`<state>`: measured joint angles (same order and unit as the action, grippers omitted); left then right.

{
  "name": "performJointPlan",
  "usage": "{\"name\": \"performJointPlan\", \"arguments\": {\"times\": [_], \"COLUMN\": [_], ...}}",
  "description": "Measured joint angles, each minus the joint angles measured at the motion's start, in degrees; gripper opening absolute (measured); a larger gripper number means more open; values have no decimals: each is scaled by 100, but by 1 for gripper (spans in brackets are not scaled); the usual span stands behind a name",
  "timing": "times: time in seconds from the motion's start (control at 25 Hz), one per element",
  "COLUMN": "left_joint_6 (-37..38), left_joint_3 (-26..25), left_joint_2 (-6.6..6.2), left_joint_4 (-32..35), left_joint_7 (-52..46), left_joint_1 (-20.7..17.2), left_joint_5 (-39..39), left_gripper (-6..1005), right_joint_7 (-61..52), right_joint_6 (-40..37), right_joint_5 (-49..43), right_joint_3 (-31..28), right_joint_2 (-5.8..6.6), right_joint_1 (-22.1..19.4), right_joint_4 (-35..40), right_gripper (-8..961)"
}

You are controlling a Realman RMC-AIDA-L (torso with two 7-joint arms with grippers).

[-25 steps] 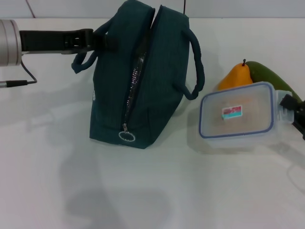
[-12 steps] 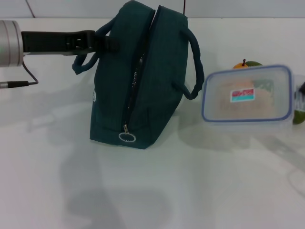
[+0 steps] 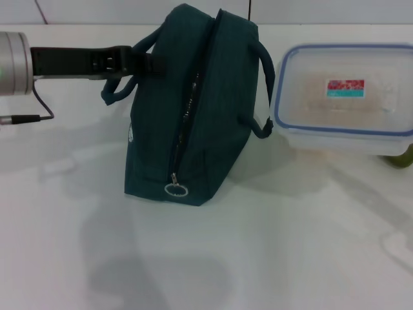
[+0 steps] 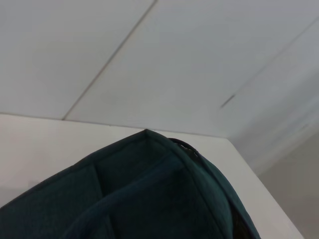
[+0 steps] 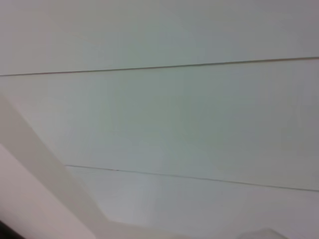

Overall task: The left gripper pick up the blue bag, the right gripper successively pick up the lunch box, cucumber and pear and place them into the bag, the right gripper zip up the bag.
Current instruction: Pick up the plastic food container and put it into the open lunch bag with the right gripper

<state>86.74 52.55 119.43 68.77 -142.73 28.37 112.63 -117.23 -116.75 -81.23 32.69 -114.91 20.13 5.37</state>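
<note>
We see a white tabletop (image 3: 213,258) with a pale wall behind it. A thin grey cable (image 3: 29,116) runs from the left arm's silver wrist (image 3: 13,63) down toward the surface.

The blue bag (image 3: 193,110) stands in the middle of the head view, leaning a little, its base on the tabletop. It is dark teal fabric with two loop handles; the long zipper runs down the side facing us and ends in a metal ring pull (image 3: 175,190) near the bottom. The far part of the zipper looks parted, though we cannot see inside. The left gripper (image 3: 139,61) reaches in level from the left, and its black fingers appear clamped on the bag's left handle (image 3: 119,87). The left wrist view shows only the bag's top edge against the wall.

The lunch box (image 3: 345,97) hangs in the air to the right of the bag, lifted off the tabletop, its near corner close beside the bag's right handle (image 3: 264,84). It is clear plastic with a blue-rimmed lid and a small pink-and-blue label (image 3: 346,88). The box's right end is cut off by the picture edge, and the right gripper carrying it lies outside the head view, so we cannot tell how its fingers stand. The right wrist view shows only wall.

A sliver of green, probably the cucumber (image 3: 404,157), peeks from under the box at the right edge; the box hides whatever else lies there.
</note>
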Motion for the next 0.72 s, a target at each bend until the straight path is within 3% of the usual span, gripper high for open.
{"name": "performJointPlan", "arguments": {"times": [0.16,0.72], "left_joint_6": [94,493], "left_joint_3": [43,933], "left_joint_2": [2,11], "left_joint_4": [1,106], "left_joint_7": [22,-78], "left_joint_1": [1,-196], "left_joint_5": [-1,-144], "left_gripper": [49,49], "right_joint_7": [28,87], "right_joint_6": [-85,-155], "right_joint_5": [37,66], "right_joint_3": [1,1], "right_joint_2": [-29,-41], "right_joint_1": [60,344], "right_joint_4": [-35,-11], "right_gripper": [98,101]}}
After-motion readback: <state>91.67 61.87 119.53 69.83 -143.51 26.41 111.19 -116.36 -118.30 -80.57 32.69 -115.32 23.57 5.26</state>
